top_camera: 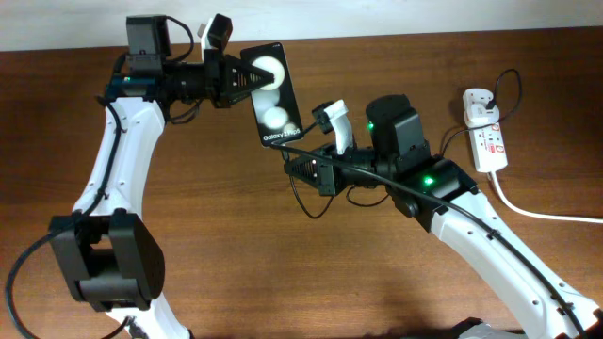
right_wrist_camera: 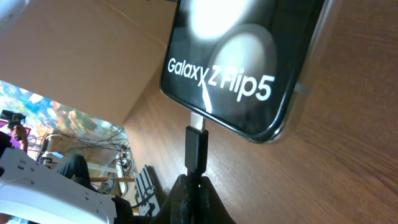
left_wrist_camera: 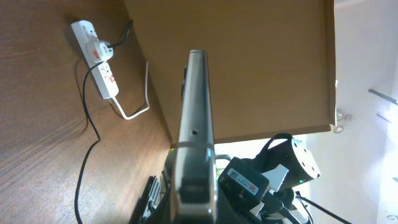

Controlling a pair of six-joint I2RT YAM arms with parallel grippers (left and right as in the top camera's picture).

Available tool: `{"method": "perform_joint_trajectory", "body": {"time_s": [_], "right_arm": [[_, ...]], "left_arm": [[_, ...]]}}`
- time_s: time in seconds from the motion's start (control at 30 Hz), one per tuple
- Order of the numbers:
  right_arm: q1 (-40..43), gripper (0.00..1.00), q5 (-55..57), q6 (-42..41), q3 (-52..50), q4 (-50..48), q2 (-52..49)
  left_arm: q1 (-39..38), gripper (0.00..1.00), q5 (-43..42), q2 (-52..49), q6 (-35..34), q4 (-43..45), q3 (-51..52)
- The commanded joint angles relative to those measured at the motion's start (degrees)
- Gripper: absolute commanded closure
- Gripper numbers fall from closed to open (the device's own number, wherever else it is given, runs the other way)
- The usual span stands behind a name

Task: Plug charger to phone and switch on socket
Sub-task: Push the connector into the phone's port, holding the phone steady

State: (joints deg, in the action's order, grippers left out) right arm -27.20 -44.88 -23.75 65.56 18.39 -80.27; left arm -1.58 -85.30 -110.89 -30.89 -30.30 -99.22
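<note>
Step in hand: the right tool (right_wrist_camera: 194,190) is feeding the plug tip (right_wrist_camera: 198,122) of the charger (right_wrist_camera: 195,152) into the port on the bottom edge of the phone (right_wrist_camera: 249,56). Bare metal is showing at the port, so the plug is probably not fully home.
Doing it well: the push is best running straight along the plug's axis with no sideways lean, while the left tool (top_camera: 241,79) is bracing the phone against it.
Left tool: it is clamping the phone's top end, holding it with the bottom edge facing the right tool. No corner is resting on the bench (top_camera: 283,282).
Right tool: its fingers are closed tight on the plug's black body.
Charger: thin, black and limp, it is ending in the white adapter (top_camera: 479,102), which is sitting in the socket (top_camera: 490,146).
Socket: it is lying near the bench's right edge, well apart from both tools. Its switch position is too small to tell.
Materials: the glossy screen is showing two round white shapes. The phone's rim is looking thin and metallic, the plug matte plastic, the bench wood-grained.
</note>
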Motion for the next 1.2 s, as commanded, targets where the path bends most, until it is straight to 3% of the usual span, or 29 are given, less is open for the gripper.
{"method": "perform_joint_trajectory", "body": {"time_s": [0.0, 0.77, 0.87, 1.17], "right_arm": [[-0.1, 0.96, 1.2, 0.8, 0.2, -0.7, -0.2], [-0.1, 0.96, 7.3, 0.8, 0.2, 0.8, -0.8], [-0.1, 0.96, 7.2, 0.8, 0.2, -0.5, -0.9], [-0.1, 0.96, 7.2, -2.3, 0.2, -3.9, -0.9]], "left_arm": [[0.2, 1.00, -1.8, 1.1, 1.2, 0.3, -0.7], [0.2, 1.00, -1.9, 1.1, 1.2, 0.3, -0.7], [0.0, 1.00, -1.9, 1.1, 4.0, 0.3, -0.7], [-0.3, 1.00, -1.9, 1.1, 4.0, 0.3, -0.7]]}}
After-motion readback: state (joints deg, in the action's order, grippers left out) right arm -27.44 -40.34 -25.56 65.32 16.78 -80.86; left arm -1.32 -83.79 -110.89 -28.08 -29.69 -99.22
